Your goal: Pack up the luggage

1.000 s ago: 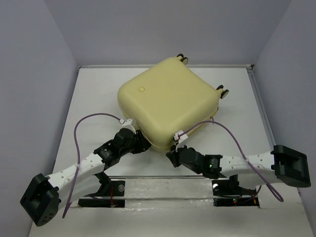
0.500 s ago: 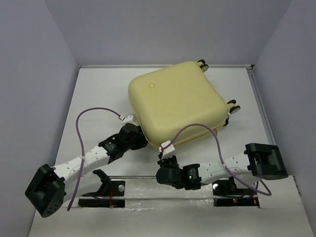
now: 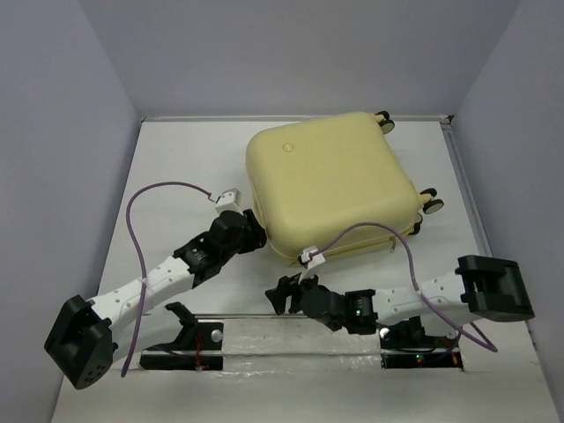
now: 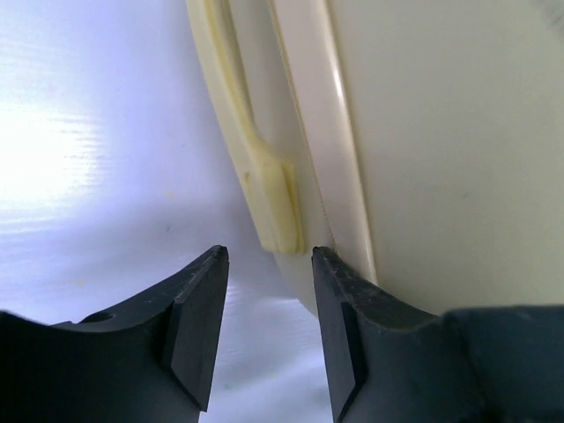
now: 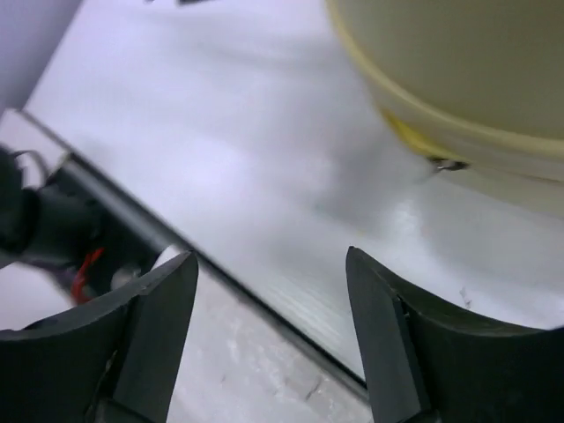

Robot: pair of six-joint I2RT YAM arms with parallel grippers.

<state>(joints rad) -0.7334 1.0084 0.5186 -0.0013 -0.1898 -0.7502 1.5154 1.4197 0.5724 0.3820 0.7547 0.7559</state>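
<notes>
The luggage (image 3: 330, 181) is a closed pale yellow hard-shell suitcase lying flat at the table's centre right, with its caster wheels (image 3: 430, 201) on the right side. My left gripper (image 3: 256, 229) stands open at its near-left corner. In the left wrist view the left gripper (image 4: 269, 256) has one finger (image 4: 339, 326) against the shell, and the cream side handle (image 4: 269, 189) lies just past the tips. My right gripper (image 3: 276, 296) is open and holds nothing, apart from the case near the table's front edge. In the right wrist view the right gripper (image 5: 269, 257) sees the luggage (image 5: 458, 70) and a zipper pull (image 5: 449, 164) at upper right.
Grey walls enclose the table on the left, back and right. The metal mounting rail (image 3: 291, 328) with both arm bases runs along the front edge. Purple cables (image 3: 134, 238) loop above each arm. White tabletop (image 3: 176, 167) lies to the left of the case.
The luggage has slid and turned to the right. My left gripper followed its corner. My right gripper opened and drew back from the case toward the front rail.
</notes>
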